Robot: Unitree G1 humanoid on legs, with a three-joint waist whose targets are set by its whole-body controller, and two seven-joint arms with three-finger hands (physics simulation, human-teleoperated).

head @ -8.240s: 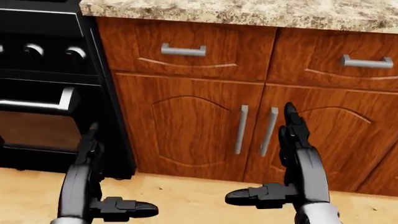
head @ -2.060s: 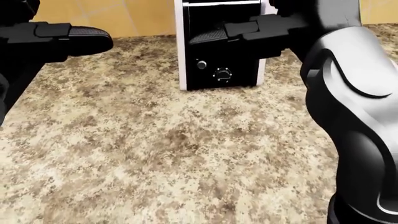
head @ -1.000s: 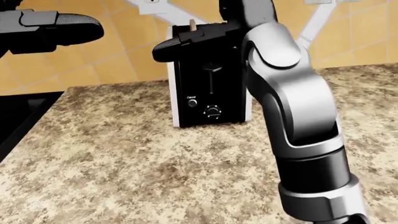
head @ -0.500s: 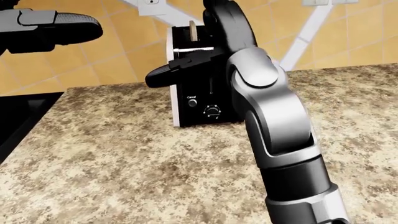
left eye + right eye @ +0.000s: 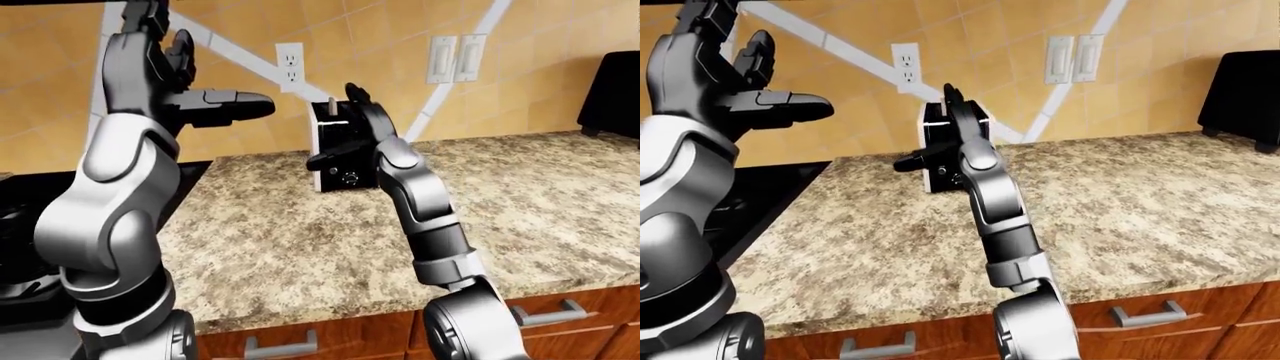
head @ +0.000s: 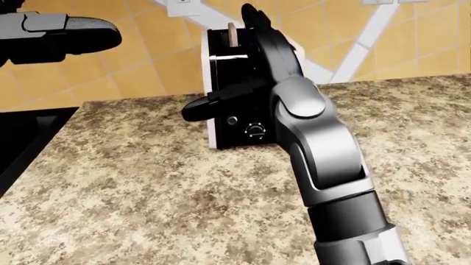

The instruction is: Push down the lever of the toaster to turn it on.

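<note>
— So, biggest thing first: where does it all stand?

— On the granite surface (image 6: 147,187), with the toaster (image 6: 221,72) at its far edge against the tiled wall, near the corner by the black stove (image 5: 20,225).

— And the arms?

— The right hand (image 6: 236,96) hovers in front of the toaster's black face, fingers spread and gripping nothing, thumb jutting toward the view's left. The left hand (image 5: 205,101) hangs raised and open, well apart, holding nothing.

— What changed just now?

— Half a second ago the right thumb was higher in front of that face; it has since moved down to just above the cancel button (image 6: 232,120) and dial (image 6: 255,131).

— So the lever's down?

— Not being pressed yet, though the hand hides it. A slice (image 6: 232,34) is still poking out the top.
</note>
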